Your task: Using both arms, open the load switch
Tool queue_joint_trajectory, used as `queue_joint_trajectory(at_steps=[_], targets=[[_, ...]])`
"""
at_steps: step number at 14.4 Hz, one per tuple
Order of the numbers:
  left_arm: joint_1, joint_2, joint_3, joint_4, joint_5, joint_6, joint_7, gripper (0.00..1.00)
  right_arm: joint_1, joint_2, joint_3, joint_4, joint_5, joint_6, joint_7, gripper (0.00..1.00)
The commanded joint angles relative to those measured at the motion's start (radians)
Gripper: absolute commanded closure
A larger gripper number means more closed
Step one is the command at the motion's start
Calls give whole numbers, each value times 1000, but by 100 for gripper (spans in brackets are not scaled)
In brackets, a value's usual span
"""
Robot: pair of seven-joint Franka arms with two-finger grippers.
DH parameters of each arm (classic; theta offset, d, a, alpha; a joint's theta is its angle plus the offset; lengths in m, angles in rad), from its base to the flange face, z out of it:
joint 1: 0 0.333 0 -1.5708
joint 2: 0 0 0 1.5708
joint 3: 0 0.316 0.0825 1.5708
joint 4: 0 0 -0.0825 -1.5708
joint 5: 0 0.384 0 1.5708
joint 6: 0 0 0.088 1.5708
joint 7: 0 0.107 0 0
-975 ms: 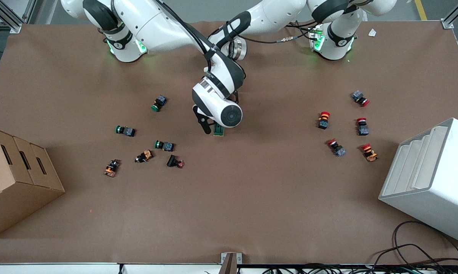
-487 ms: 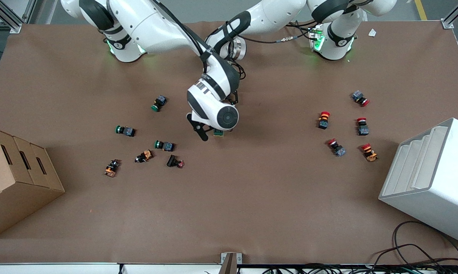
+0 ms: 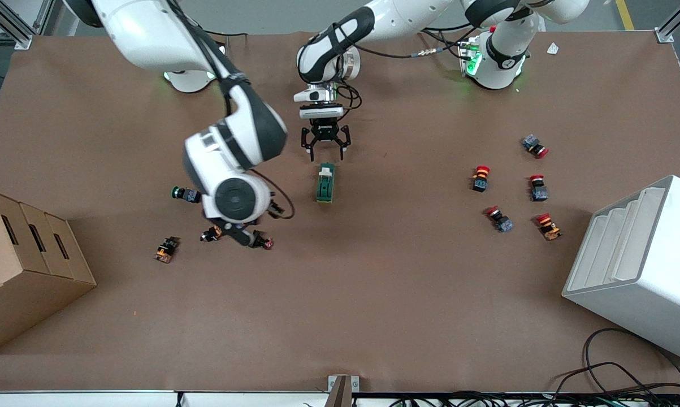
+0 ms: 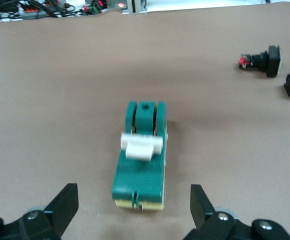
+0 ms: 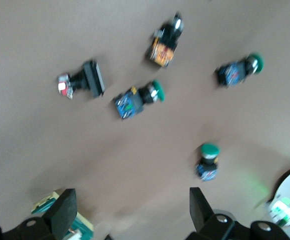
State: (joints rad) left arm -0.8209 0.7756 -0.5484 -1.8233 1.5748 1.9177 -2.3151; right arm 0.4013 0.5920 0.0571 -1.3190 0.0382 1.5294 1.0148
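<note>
Load switch (image 3: 325,183) — dark-green block, white lever, lying untouched.

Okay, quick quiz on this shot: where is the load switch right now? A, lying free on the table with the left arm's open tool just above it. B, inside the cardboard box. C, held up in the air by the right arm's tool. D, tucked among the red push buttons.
A: the load switch lies flat on the table, touched by nothing, and the left tool hangs open close over its end.
</note>
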Motion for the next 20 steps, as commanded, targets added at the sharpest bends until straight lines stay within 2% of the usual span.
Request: queue_joint_trajectory(at_steps=[1, 4, 7, 9, 12, 14, 16, 18, 20], targets=[[26, -91, -12, 45, -157, 1, 150, 0, -117, -95, 21, -45, -8, -29, -247, 0], [69, -162, -12, 129, -338, 1, 310, 0, -241, -161, 20, -45, -8, -49, -500, 0], [163, -264, -10, 226, -585, -2, 604, 0, -352, -216, 20, -43, -33, -48, -735, 0], [241, -330, -8, 269, -717, -11, 786, 0, -386, -247, 9, -39, -64, -42, -868, 0], [383, -413, -10, 303, -875, -12, 1001, 0, -394, -287, -43, -31, -64, -38, -979, 0], [466, -441, -16, 347, -990, -29, 1142, 0, -420, -311, -48, -31, -63, -38, -1015, 0], [502, -487, -4, 375, -1079, -58, 1245, 0, -437, -331, -48, -31, -61, -41, -1018, 0], [555, -547, 40, 371, -1188, -77, 1391, 0, -440, -340, -49, -29, -61, -45, -1018, 0], [557, -611, 152, 366, -1327, -118, 1560, 0, -438, -340, -48, -28, -64, -49, -1013, 0]])
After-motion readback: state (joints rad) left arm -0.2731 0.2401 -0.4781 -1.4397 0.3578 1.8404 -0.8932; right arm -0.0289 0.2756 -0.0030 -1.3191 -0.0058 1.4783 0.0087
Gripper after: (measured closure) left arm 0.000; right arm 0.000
